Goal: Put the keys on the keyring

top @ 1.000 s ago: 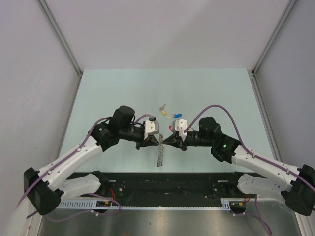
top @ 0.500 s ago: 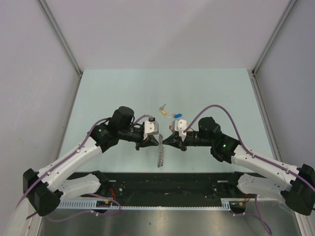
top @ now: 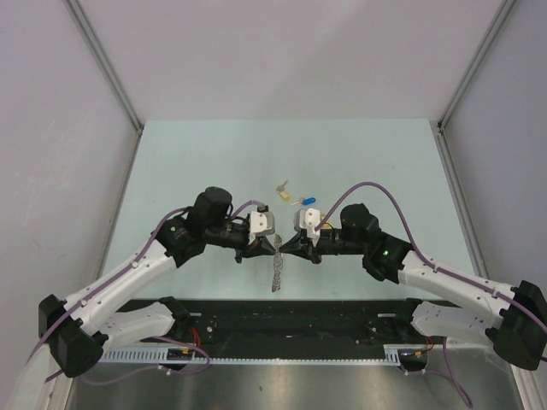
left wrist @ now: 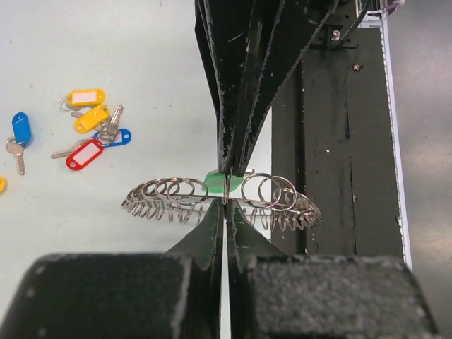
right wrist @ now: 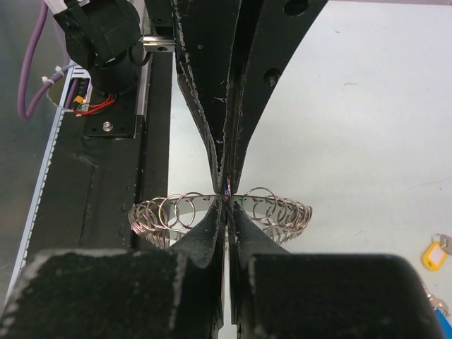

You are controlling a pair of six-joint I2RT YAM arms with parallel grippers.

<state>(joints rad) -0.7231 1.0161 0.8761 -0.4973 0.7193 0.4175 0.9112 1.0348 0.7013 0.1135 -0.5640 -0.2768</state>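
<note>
The keyring (left wrist: 169,192), a floppy band of linked silver loops, hangs between both grippers above the table's near edge; it shows as a dangling strip (top: 278,272) in the top view. My left gripper (left wrist: 226,205) is shut with its tips pinching the ring's top edge. My right gripper (right wrist: 227,203) comes in from the opposite side, tip to tip with the left, shut on a key with a green tag (left wrist: 220,182) pressed against the ring. The other keys (left wrist: 88,134), tagged yellow, red and blue, lie loose on the table behind.
The loose keys lie as a small cluster (top: 295,196) on the pale green table (top: 385,162) just beyond the grippers. A black base rail (top: 291,316) runs under the hanging ring. Grey walls enclose the table on three sides.
The right gripper has barely moved, its tips still meeting the left gripper's at the keyring. The left arm and the ring have barely moved.
</note>
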